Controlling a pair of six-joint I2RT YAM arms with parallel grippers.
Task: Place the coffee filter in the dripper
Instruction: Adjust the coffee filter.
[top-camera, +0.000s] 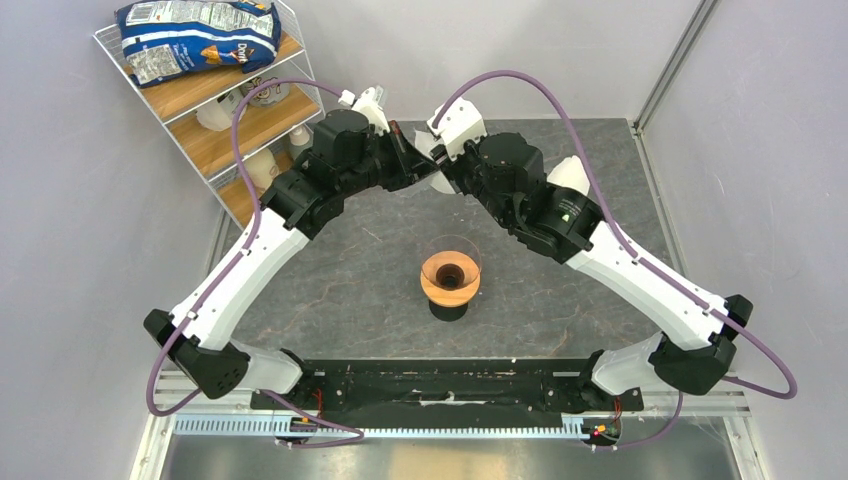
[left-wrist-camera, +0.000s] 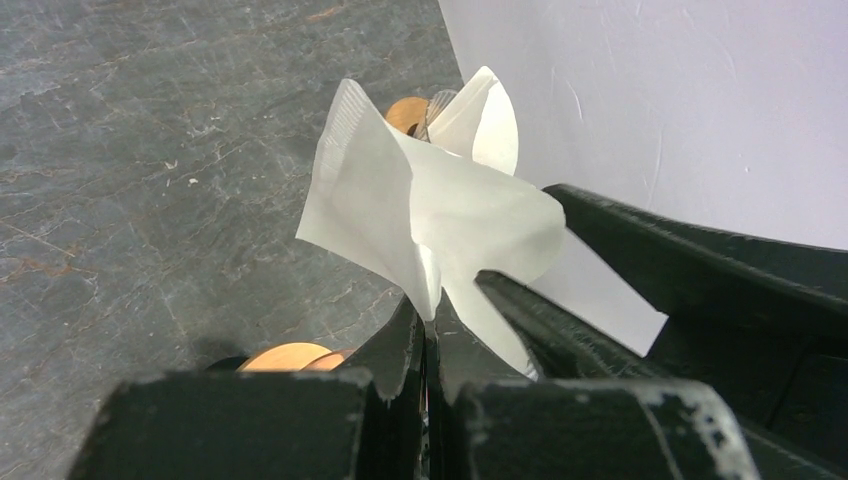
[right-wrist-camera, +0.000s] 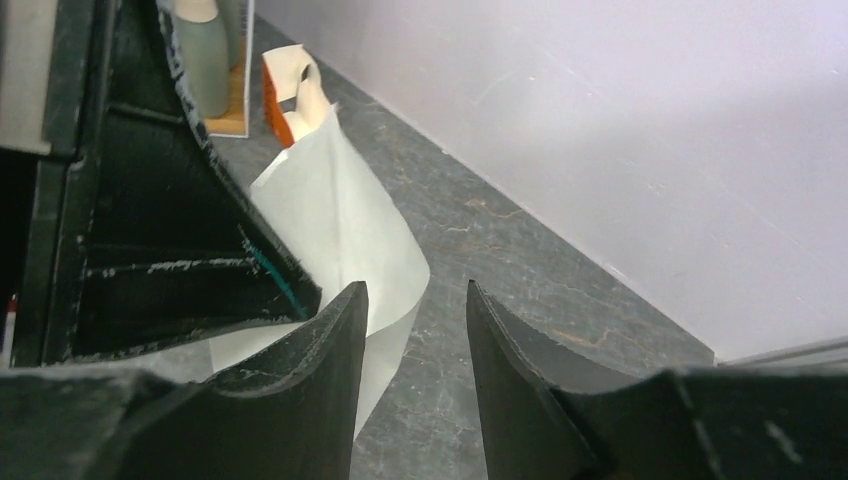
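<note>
The coffee filter (left-wrist-camera: 420, 210) is a crumpled cream-white paper held up at the back middle of the table. My left gripper (left-wrist-camera: 432, 315) is shut on its lower tip. My right gripper (right-wrist-camera: 410, 300) meets it there, jaws apart with the filter's edge showing between them. The filter (right-wrist-camera: 340, 220) reaches past its left finger (right-wrist-camera: 335, 360), into the gap. The dripper (top-camera: 450, 272), clear glass with a wooden collar, stands upright on a black base mid-table, nearer the front than both grippers.
A wire shelf (top-camera: 215, 110) with wooden boards, cups and a chip bag (top-camera: 195, 35) stands at the back left. An orange-and-white packet (right-wrist-camera: 285, 95) sits by its foot. A white object (top-camera: 570, 172) lies behind the right arm. The back wall is close behind both grippers.
</note>
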